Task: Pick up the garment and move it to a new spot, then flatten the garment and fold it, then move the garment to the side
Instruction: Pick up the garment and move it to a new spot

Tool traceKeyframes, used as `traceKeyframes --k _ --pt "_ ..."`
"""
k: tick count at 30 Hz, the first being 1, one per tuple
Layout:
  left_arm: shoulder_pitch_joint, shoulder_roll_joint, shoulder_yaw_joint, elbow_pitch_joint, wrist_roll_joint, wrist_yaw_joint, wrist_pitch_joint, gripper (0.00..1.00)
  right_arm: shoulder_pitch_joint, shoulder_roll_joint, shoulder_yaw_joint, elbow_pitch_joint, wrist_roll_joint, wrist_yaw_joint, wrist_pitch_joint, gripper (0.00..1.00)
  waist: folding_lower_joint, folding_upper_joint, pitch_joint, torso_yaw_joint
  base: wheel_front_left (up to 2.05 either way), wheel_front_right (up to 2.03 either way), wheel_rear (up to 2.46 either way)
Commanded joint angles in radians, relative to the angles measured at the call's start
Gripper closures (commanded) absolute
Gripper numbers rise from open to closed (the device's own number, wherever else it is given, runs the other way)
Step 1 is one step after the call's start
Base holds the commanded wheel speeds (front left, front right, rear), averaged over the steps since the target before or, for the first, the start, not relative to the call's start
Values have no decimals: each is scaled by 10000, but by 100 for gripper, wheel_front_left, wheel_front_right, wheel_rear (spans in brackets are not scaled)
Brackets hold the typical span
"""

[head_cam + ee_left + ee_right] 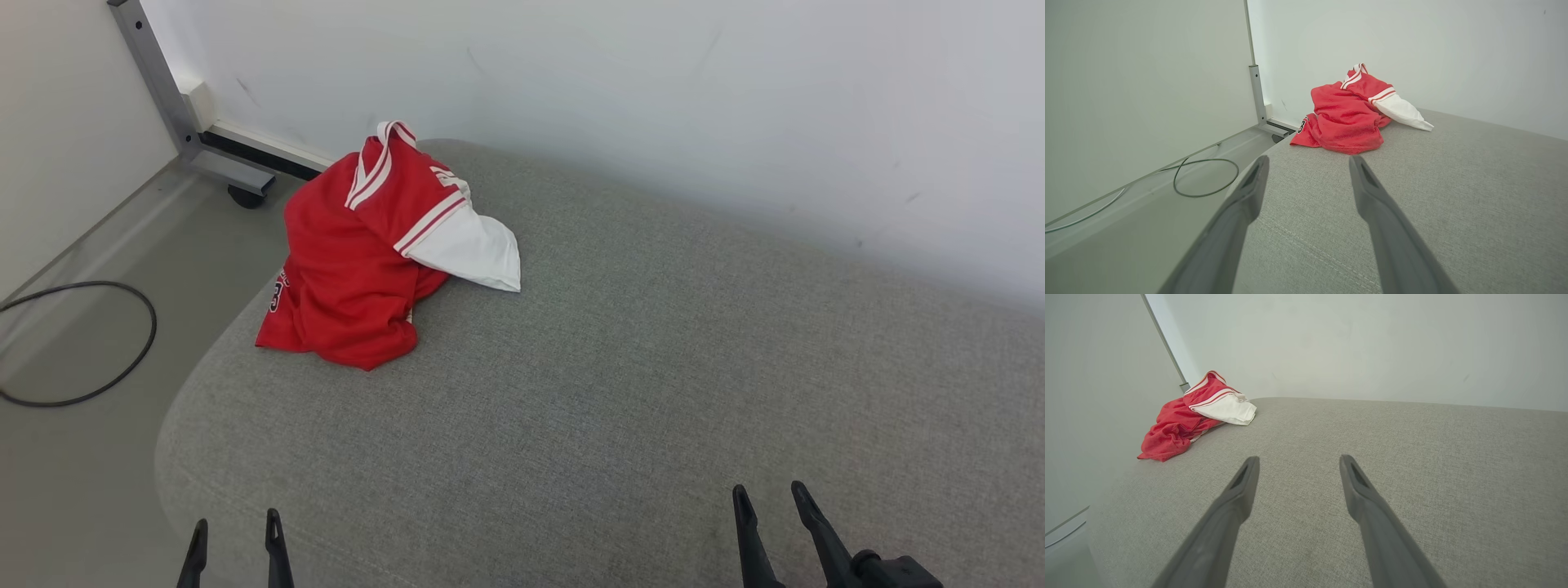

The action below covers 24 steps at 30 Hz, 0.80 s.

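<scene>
Far left, on the pale floor: a black cable, lying in a loose loop. Farther back, a grey metal frame leg, slanting up along the white wall, with a dark caster under its foot.

Near left, at the bottom edge of the head view: the left gripper, fingers pointing toward the far wall. Stands spread wide, with nothing between the fingers. Straddles the near left edge of the grey cushion as seen from the left wrist, one finger over the floor and the other over the fabric.

Farther off and a little to the right: the garment, a red jersey with white trim. Sits crumpled in a heap on the far left corner of the cushion, close to the wall. Droops slightly over the cushion's left edge, with a dark printed mark showing there. Peaks at a striped collar on top; spills a white sleeve out to the right, flat on the fabric. Lies well apart from both grippers.

Across the middle: bare grey weave, lightly textured.

Near right: the right gripper, fingers likewise pointing away. Gapes fully, holding nothing, above the cushion, with only plain fabric between the tips.
</scene>
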Motion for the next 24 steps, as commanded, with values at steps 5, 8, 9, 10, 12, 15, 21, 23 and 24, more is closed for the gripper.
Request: traceKeyframes --k 5,8,9,10,12,15,21,23,24 --pt "-73 -13 37 65 -98 22 -35 0 -28 0 -10 39 -57 -21 -7 0 0 0 -84 -66 0 0 0" --pt "-292 -13 163 195 -300 -127 -35 0 116 -3 -195 -48 -18 -21 -7 0 0 0 -160 -137 0 0 0" --pt "-399 -16 235 245 -304 -192 -35 0 143 0 -218 -77 -17 -21 -7 0 0 0 -146 -220 0 0 0" --pt "-542 -9 378 262 -362 -257 -35 0 112 5 -197 -97 -39 -21 -7 0 0 0 -97 -358 0 0 0" --pt "-872 -15 528 348 -414 -410 -35 0 27 0 -234 -149 -113 -21 -7 0 0 0 33 -624 0 0 0" --pt "-1242 -19 705 517 -291 -602 -34 0 -68 -3 -256 -154 -176 -21 -7 0 0 0 173 -928 0 0 0" --pt "-2813 143 1564 1059 -476 -1157 -35 0 -443 -3 -379 -202 -328 -21 -7 0 0 0 724 -1922 0 0 0" --pt "-3363 285 1827 1188 -555 -1320 -35 0 -575 -4 -455 -251 -391 -21 -7 0 0 0 957 -2253 0 0 0" --pt "-3621 337 1982 1312 -676 -1376 -35 0 -664 -4 -496 -266 -404 -21 -7 0 0 0 1088 -2424 0 0 0"
